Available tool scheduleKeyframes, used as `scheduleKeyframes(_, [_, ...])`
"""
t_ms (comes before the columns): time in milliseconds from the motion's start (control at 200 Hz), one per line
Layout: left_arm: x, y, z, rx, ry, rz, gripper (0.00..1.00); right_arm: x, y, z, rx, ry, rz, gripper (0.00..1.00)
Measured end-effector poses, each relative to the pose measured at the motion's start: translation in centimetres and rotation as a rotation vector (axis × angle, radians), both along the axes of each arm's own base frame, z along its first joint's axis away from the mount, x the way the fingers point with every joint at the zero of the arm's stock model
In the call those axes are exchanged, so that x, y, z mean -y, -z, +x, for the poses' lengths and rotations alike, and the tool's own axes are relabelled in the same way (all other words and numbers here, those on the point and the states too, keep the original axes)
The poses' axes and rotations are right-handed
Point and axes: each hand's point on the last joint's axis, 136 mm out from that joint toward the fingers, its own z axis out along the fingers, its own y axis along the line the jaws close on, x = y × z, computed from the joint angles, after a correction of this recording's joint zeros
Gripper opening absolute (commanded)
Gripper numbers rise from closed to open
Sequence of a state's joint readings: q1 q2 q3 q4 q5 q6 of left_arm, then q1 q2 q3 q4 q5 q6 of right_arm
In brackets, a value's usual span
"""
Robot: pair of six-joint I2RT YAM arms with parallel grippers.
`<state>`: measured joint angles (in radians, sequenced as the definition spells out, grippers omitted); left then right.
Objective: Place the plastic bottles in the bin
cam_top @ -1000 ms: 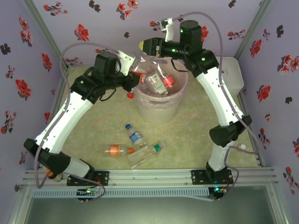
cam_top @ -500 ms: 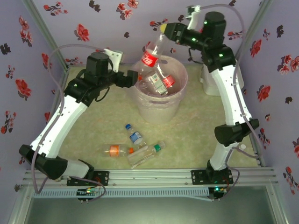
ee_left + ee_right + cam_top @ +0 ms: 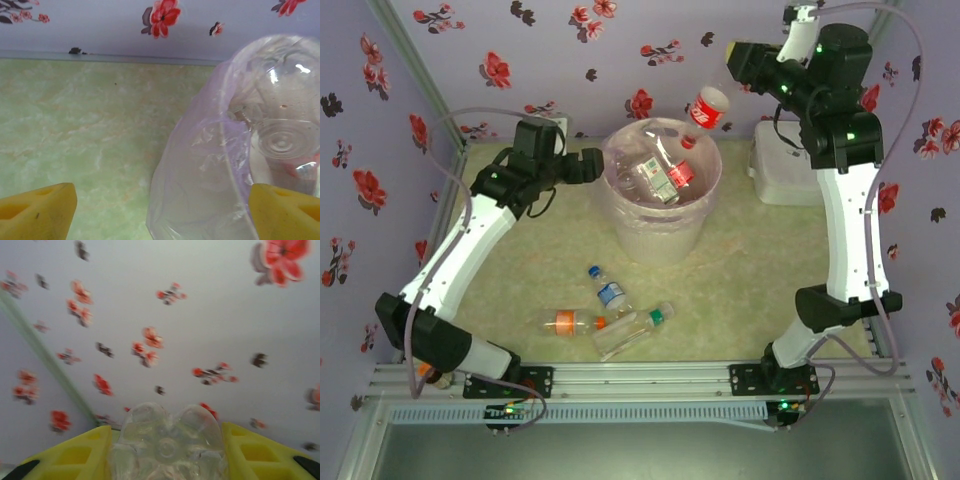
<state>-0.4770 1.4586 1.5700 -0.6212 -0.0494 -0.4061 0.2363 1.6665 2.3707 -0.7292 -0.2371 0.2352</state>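
Note:
The bin (image 3: 663,232) is a pale bucket lined with a pinkish bag, standing mid-table with several plastic bottles (image 3: 660,178) inside. My right gripper (image 3: 730,58) is raised high by the back wall, shut on the base end of a clear red-labelled bottle (image 3: 708,108) that hangs cap-down over the bin's right rim. In the right wrist view that bottle's base (image 3: 167,440) sits between the yellow fingers (image 3: 75,457). My left gripper (image 3: 597,165) is open just left of the bin's rim; its fingertips (image 3: 37,215) straddle the bagged wall (image 3: 200,175). Three bottles (image 3: 610,293) (image 3: 570,321) (image 3: 635,332) lie on the table.
A white lidded box (image 3: 790,165) stands at the back right, close under my right arm. Flowered walls enclose the table on three sides. The three loose bottles lie in front of the bin, between the two arm bases.
My left gripper opened and drew back left from over the bin, no longer holding its bottle. My right arm swung up and to the right with the red-labelled bottle.

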Motion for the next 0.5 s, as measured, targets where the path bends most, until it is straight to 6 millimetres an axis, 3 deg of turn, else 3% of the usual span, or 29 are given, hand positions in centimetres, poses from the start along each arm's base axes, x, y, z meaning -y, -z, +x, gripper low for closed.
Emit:
scheduleKeyframes(200, [0.5, 1.6, 0.7, -0.041, -0.007, 0.005, 0.83, -0.3, 5.2, 2.0, -0.127, 0.051, -0.168, 0.02])
scheduleKeyframes(500, [1.0, 1.9, 1.5, -0.04, -0.025, -0.007, 0.8, -4.8, 13.2, 3.1, -0.306, -0.044, -0.33, 0.02])
